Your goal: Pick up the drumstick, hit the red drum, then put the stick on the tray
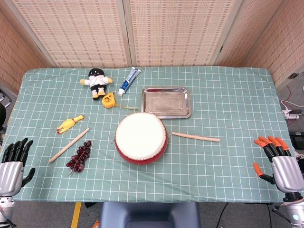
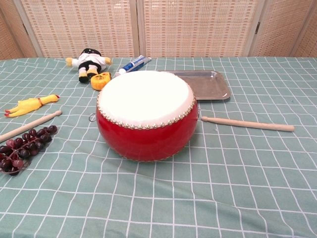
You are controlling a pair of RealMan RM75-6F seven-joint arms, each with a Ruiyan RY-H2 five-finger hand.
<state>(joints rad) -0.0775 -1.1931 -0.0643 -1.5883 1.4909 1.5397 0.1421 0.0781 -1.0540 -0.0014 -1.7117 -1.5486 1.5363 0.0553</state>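
Note:
The red drum [image 1: 141, 138] [image 2: 145, 114] with a white skin sits at the table's middle. One wooden drumstick [image 1: 195, 137] [image 2: 247, 123] lies just right of it. A second drumstick [image 1: 69, 145] [image 2: 28, 125] lies to its left, slanted. The metal tray [image 1: 166, 102] [image 2: 212, 85] stands behind the drum, with nothing on it. My left hand [image 1: 13, 161] with black fingers hovers at the near left edge, fingers apart, holding nothing. My right hand [image 1: 278, 160] with orange fingertips is at the near right edge, also spread and holding nothing. Neither hand shows in the chest view.
A bunch of dark grapes [image 1: 80, 156] [image 2: 22, 148] lies beside the left stick. A yellow rubber chicken [image 1: 70, 123] [image 2: 29, 105], a doll [image 1: 98, 81] [image 2: 88, 62], a yellow tape measure [image 1: 109, 100] [image 2: 100, 80] and a toothpaste tube [image 1: 129, 80] [image 2: 131, 65] lie at the back left.

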